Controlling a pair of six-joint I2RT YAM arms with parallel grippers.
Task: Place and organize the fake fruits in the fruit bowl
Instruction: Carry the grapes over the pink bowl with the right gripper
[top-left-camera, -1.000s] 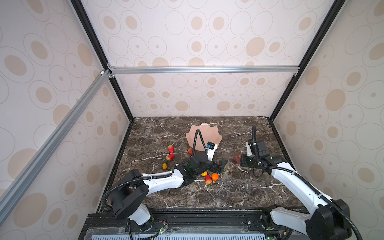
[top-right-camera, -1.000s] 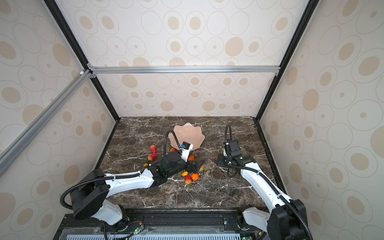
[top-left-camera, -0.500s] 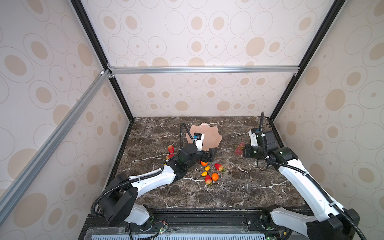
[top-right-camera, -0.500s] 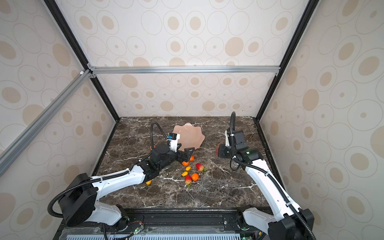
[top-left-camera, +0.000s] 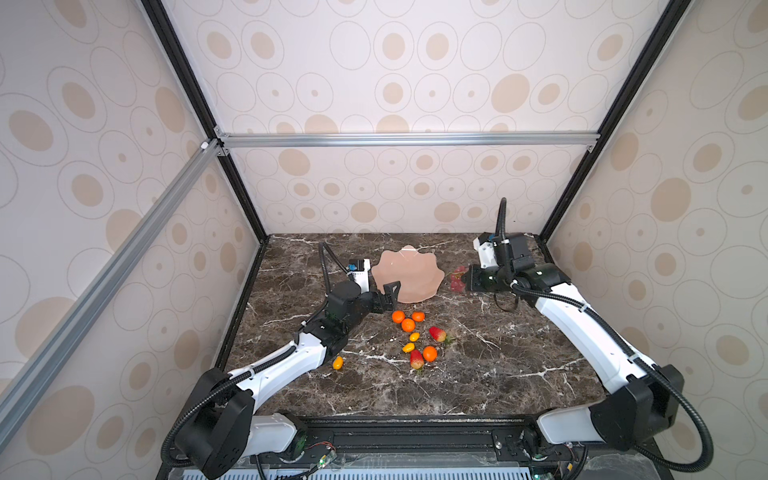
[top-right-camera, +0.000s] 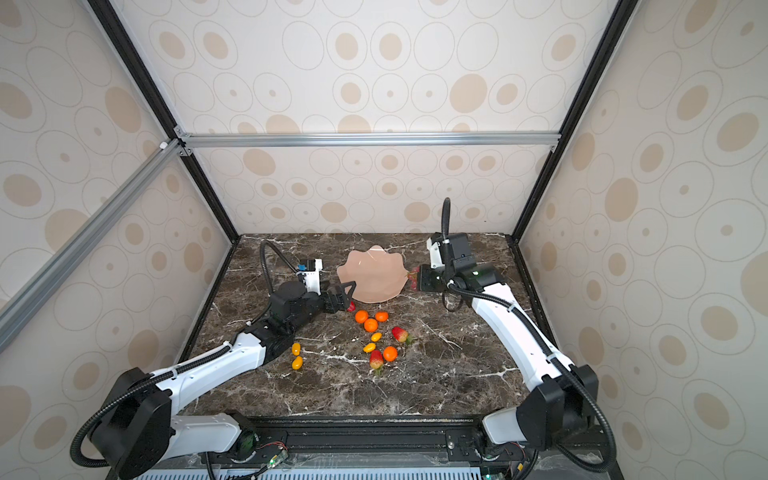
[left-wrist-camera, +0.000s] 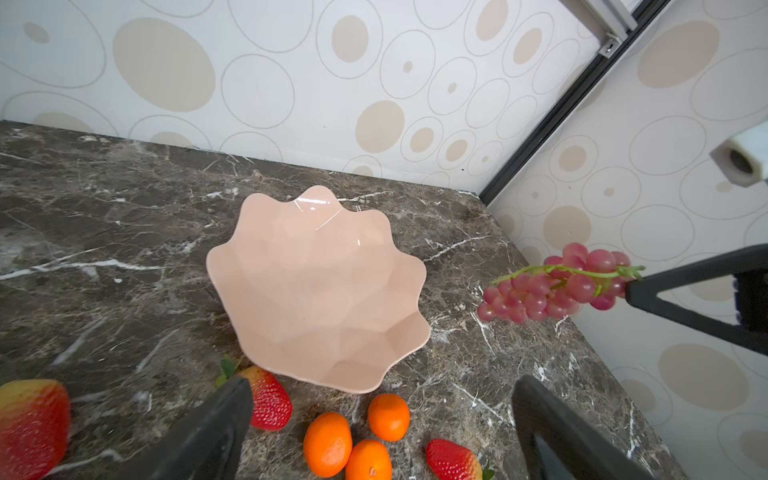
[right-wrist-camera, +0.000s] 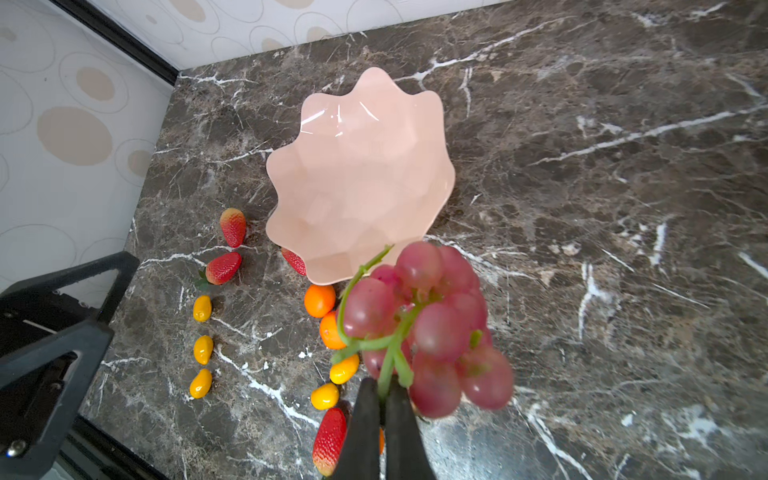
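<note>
Near side of the fruit bowl (top-left-camera: 415, 266), on the marble table (top-left-camera: 478, 365): strawberries (top-left-camera: 436, 333), small oval yellow fruits (top-left-camera: 408, 347) and tangerines (top-left-camera: 429, 353) lie loose. Three tangerines sit just beside the bowl's near rim. All lie outside the bowl. At the bowl's near-left rim the left gripper (top-left-camera: 390, 296) hovers, jaws spread wide, gripping nothing. Just beside the bowl's right rim the right gripper (right-wrist-camera: 383, 388) is pinched tight on the green stem of the grape bunch (right-wrist-camera: 432, 328), held clear of the table.
</note>
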